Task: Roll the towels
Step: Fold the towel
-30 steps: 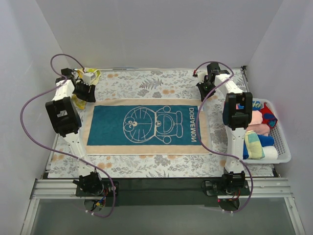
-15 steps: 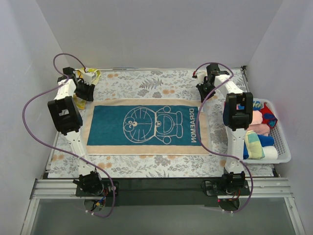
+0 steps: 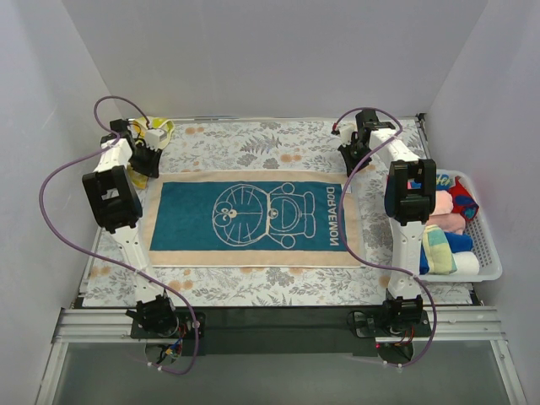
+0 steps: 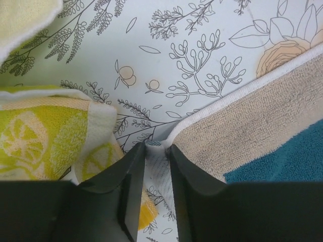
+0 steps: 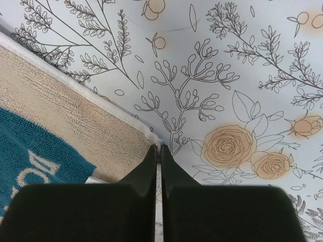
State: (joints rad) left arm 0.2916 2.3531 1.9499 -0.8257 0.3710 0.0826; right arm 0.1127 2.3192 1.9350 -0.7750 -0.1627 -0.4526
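While cartoon towel [image 3: 253, 216] stays flat, left pincer [image 4: 157, 147] closes

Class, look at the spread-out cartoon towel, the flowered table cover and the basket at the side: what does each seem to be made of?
Cartoon towel: looks like looped terry cloth, matte; fuzzy nap and a stitched white hem show. Table cover: smooth and flat with crisply printed flowers, maybe printed fabric or vinyl; unclear which. Basket: white, stiff and slotted, probably moulded plastic.

White arms [image 3: 126, 240] with black joints, purple cables [image 3: 59, 215].
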